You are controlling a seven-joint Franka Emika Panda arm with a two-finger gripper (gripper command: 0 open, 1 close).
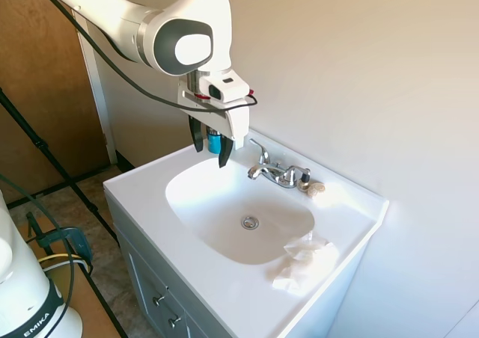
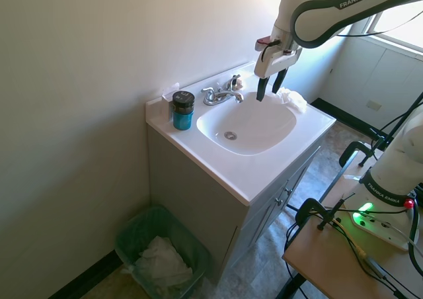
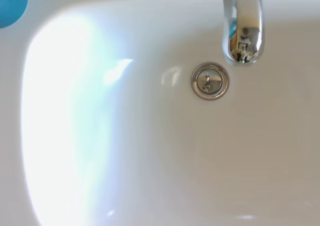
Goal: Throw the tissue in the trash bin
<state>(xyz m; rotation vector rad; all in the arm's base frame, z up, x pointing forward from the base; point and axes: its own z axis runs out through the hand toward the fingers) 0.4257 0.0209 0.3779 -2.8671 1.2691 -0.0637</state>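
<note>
A white vanity (image 2: 218, 200) stands against the wall, and everything else is placed here by its sink basin (image 1: 224, 211). The white countertop (image 1: 142, 196) rings the oval basin, with a round metal drain (image 1: 249, 222) at the basin's lowest point. On the floor below the vanity, at the end farthest from the arm, sits a green trash bin (image 2: 135, 236) lined with a bag and already holding crumpled white paper.

The white robot arm (image 1: 150, 31) reaches in above the basin. Its gripper (image 1: 210, 149) hangs over the front part of the basin, away from the faucet, with the two dark fingers spread apart and nothing between them.

The tissue (image 1: 303, 262) lies crumpled on the countertop at the basin's rim, on the end of the vanity away from the trash bin, untouched by the gripper and well apart from it.

A chrome faucet (image 1: 275, 172) stands behind the basin, its spout reaching over the bowl; the wrist view shows the spout just above the drain. A blue jar with a dark lid (image 2: 183, 110) stands on the countertop at the back corner nearest the bin. A small beige lump (image 1: 315, 189) rests just beside the faucet, on the tissue's side.
</note>
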